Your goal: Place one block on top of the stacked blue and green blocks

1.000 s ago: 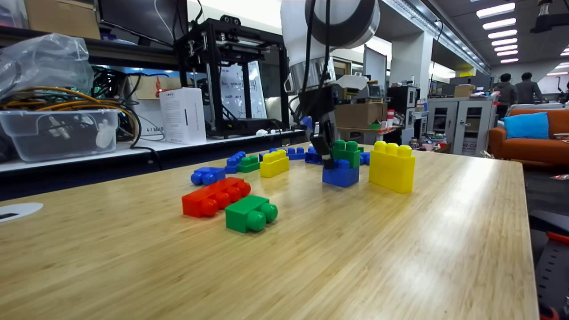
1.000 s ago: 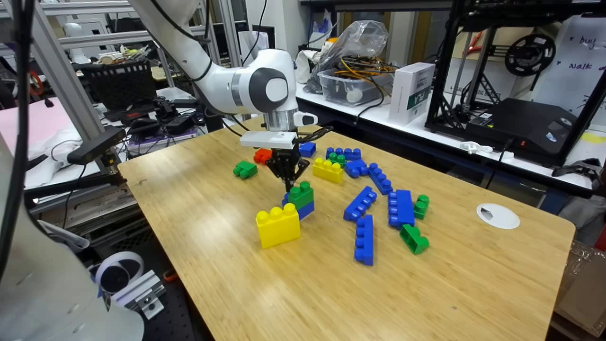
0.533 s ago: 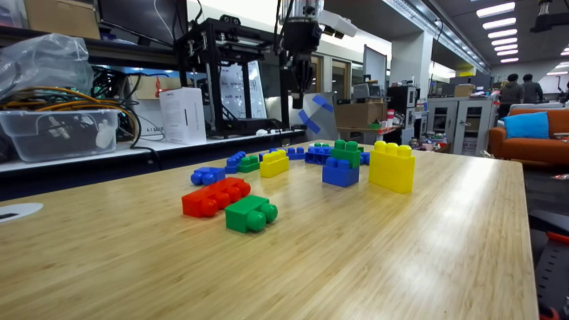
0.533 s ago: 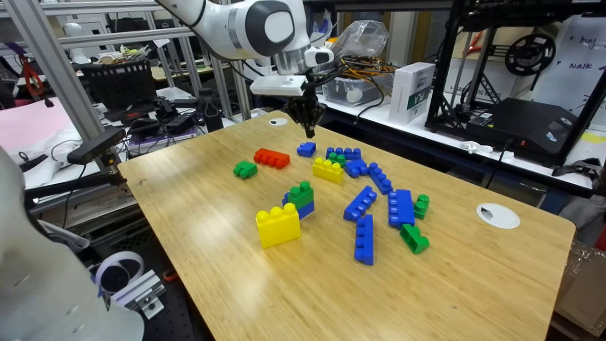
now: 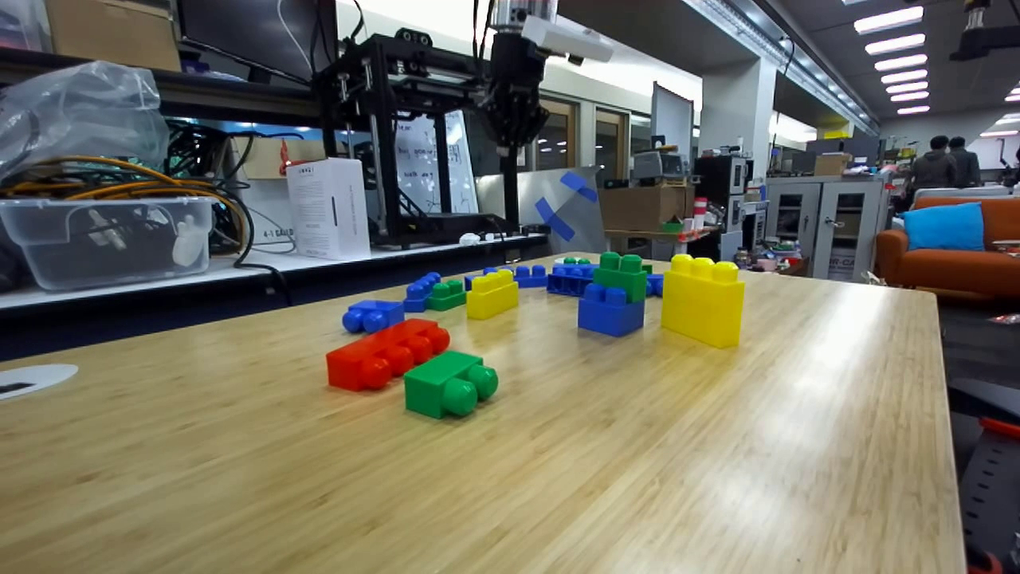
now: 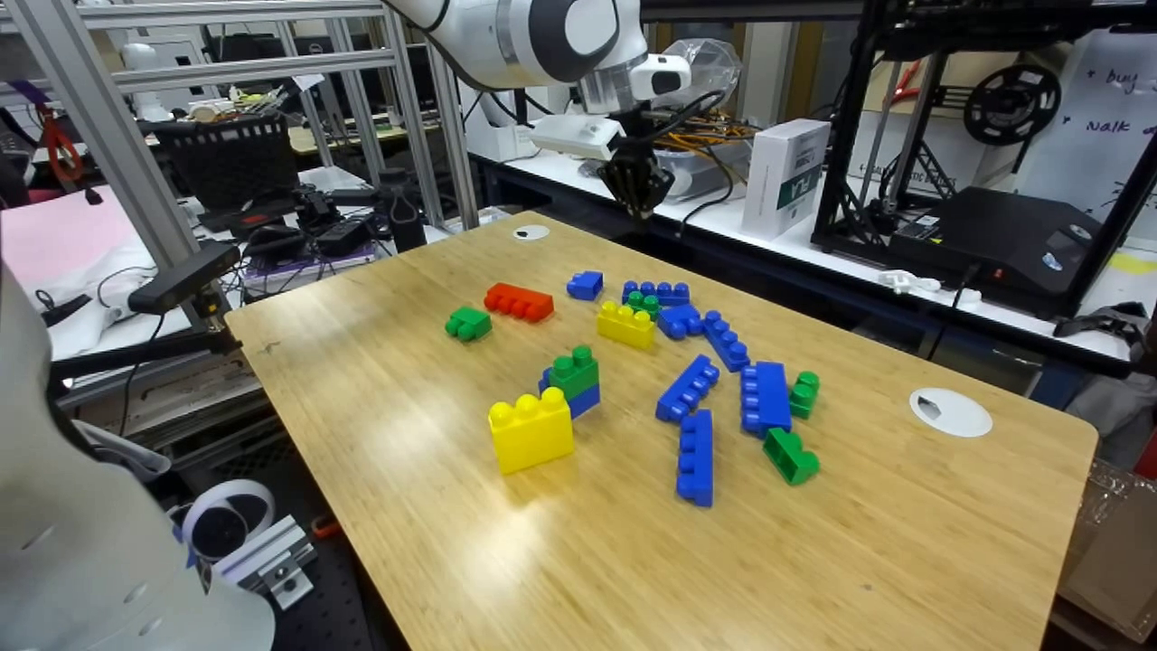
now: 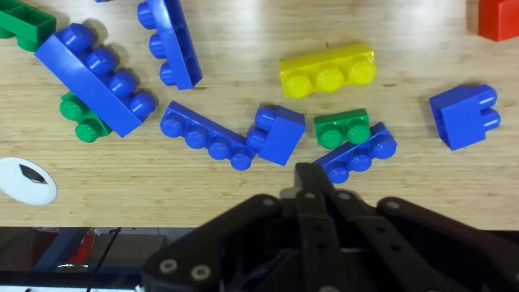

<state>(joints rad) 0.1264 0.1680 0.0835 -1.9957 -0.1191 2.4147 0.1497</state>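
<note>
orange sofa [image 5: 960, 269]: blue pillow [image 5: 944, 226] on it | clear bin [image 5: 56, 247]: orange cables [image 5: 131, 186] on top | white box [image 5: 328, 209]: upright

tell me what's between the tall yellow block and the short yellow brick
The stacked blue and green blocks, green over blue, nearer the tall yellow block than the short yellow brick; this shows in both exterior views.

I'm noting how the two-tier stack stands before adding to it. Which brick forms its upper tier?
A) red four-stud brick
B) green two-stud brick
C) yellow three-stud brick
B: in both exterior views, the green two-stud brick sits on the blue brick, with nothing on top.
</note>
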